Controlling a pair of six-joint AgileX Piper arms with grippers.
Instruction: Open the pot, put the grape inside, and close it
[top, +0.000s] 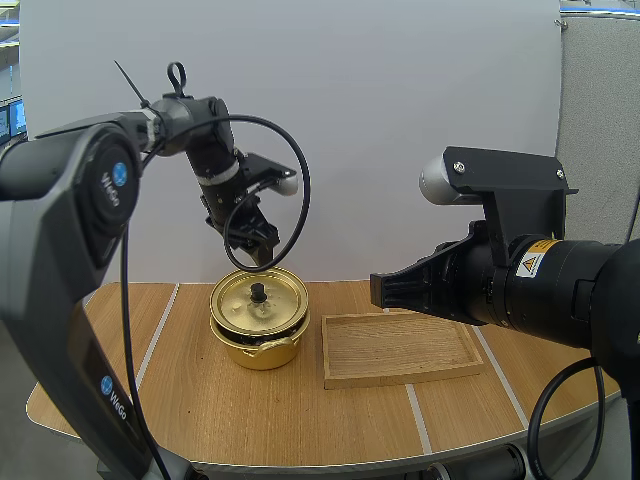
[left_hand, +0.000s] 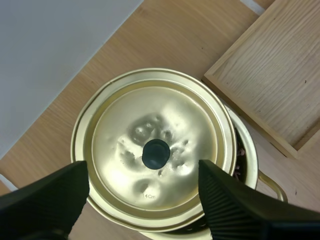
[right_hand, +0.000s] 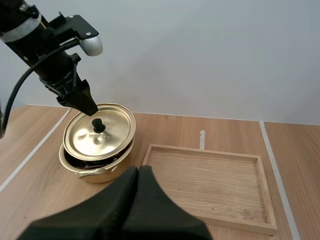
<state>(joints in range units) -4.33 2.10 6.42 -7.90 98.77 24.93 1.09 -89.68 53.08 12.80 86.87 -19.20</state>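
Two arms worked over a wooden table (top: 200, 400) marked with pale stripes: the left arm (top: 70, 200) curved in from the side and bent down over the pot, and the right arm (top: 540, 280) reached across nearer the camera, held well above the tabletop. A shallow wooden tray (top: 405, 378) lay flat on the table, just beside the pot on its right and not touching it. The golden pot (top: 258, 352) stood upright on the table under the left arm, one of its handles facing the front edge. Its golden lid (top: 280, 305) rested on the rim but sat askew, shifted off centre so that a crescent of the pot's rim and a dark gap lay open on the tray side. The left gripper (top: 255, 255) hung just above the lid with its fingers (left_hand: 45, 200) spread wide, one to each side of the knob, holding nothing and clear of the lid. The right gripper (top: 383, 290) had its fingers pressed together into a single dark wedge, empty, raised over the table near the tray's left end. The small black knob (top: 258, 292) stood upright at the lid's middle. Within the gap a dark purplish shape (left_hand: 240, 152) showed, too hidden to tell whether it was the grape.
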